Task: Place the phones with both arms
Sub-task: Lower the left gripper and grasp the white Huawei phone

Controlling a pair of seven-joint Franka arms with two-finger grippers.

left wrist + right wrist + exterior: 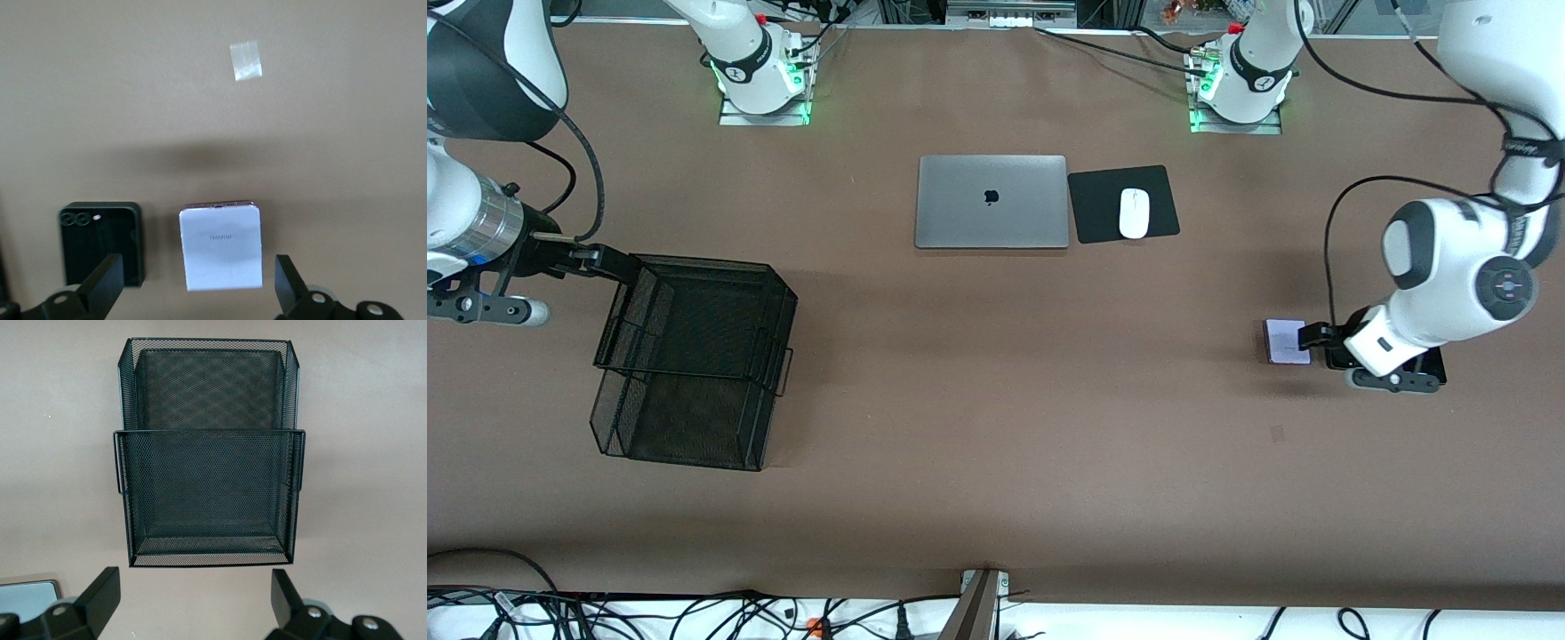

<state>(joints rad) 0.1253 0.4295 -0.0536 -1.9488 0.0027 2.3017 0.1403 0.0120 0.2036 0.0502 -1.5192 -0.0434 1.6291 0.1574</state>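
Note:
The pale lilac-white phone [1286, 341] lies flat on the table toward the left arm's end. It also shows in the left wrist view [220, 247]. The small black squarish phone [101, 241] lies beside it, mostly hidden under the left wrist in the front view [1433, 364]. My left gripper [1316, 340] hangs open just over the lilac phone, its fingers [288, 283] straddling the phone's width. My right gripper [618, 265] is open and empty high above the black mesh tray [694, 373]. The longer black phone is only partly in view, under the left wrist.
A shut silver laptop [991, 202] lies mid-table near the arm bases. Beside it a white mouse [1134, 213] rests on a black pad [1098, 209]. A small piece of clear tape [245, 61] is stuck to the table near the phones.

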